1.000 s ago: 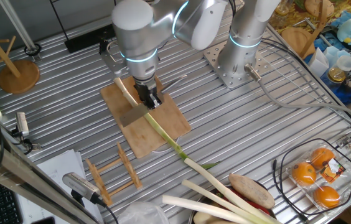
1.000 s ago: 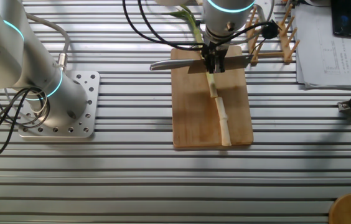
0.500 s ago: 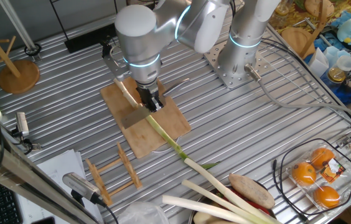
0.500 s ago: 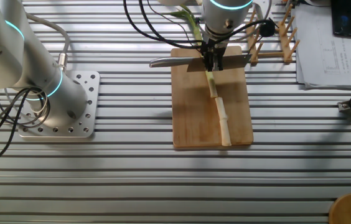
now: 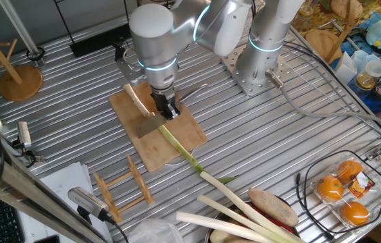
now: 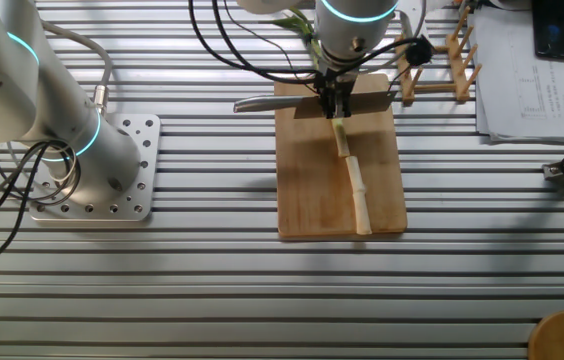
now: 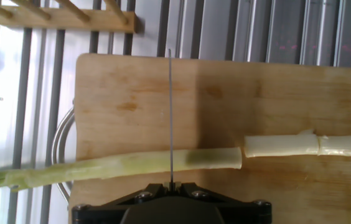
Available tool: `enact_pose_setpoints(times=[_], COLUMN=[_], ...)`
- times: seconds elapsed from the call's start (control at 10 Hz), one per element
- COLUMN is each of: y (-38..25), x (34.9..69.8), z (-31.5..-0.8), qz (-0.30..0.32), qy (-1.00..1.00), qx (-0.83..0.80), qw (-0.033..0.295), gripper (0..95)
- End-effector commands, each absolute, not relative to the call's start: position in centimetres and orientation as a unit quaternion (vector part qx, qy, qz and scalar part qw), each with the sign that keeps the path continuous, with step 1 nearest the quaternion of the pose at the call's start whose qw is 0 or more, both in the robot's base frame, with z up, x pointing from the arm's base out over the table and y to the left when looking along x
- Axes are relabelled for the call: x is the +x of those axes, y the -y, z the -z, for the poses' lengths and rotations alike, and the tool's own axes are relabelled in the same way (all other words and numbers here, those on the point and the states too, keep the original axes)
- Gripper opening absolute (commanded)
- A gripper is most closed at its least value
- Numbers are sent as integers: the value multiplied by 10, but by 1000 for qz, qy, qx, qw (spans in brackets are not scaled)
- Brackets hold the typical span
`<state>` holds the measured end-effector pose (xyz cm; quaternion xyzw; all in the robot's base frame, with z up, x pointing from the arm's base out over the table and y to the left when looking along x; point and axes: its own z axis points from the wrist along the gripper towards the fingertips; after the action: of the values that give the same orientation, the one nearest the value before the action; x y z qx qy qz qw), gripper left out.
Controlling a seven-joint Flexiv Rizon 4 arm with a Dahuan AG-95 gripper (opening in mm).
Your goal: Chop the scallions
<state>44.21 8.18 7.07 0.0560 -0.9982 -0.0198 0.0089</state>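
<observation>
The scallion (image 7: 119, 165) lies as one long pale-green stalk across the wooden cutting board (image 7: 225, 87), its leaf end running off the board (image 5: 190, 160). Short pale cut pieces (image 7: 281, 146) lie in line beyond its cut end, and show too in the other fixed view (image 6: 359, 198). My gripper (image 7: 170, 185) is shut on a knife (image 6: 272, 102), whose blade (image 7: 170, 112) I see edge-on crossing over the stalk a little back from the cut end. From the sides, the gripper (image 5: 165, 108) (image 6: 336, 100) stands over the board's end nearest the rack.
A wooden rack (image 6: 432, 70) stands just past the board. Thick pale leek-like stalks (image 5: 238, 209) and a root vegetable lie near the table's front, with bagged oranges (image 5: 342, 192) to the right. The arm's base (image 6: 92, 170) and papers (image 6: 537, 85) flank the board.
The gripper and knife have shifted slightly left and up in the other fixed view. The stalk and the cut pieces have not moved.
</observation>
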Motion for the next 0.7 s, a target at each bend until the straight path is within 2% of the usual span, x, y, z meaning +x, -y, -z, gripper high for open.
enact_pose_setpoints(times=[0.1,0.7], y=[-81,-85], x=[444,462], z=[-68,-71], qz=[20,21], qy=[998,998], qx=[55,52], qw=[8,7], gripper=[0,0])
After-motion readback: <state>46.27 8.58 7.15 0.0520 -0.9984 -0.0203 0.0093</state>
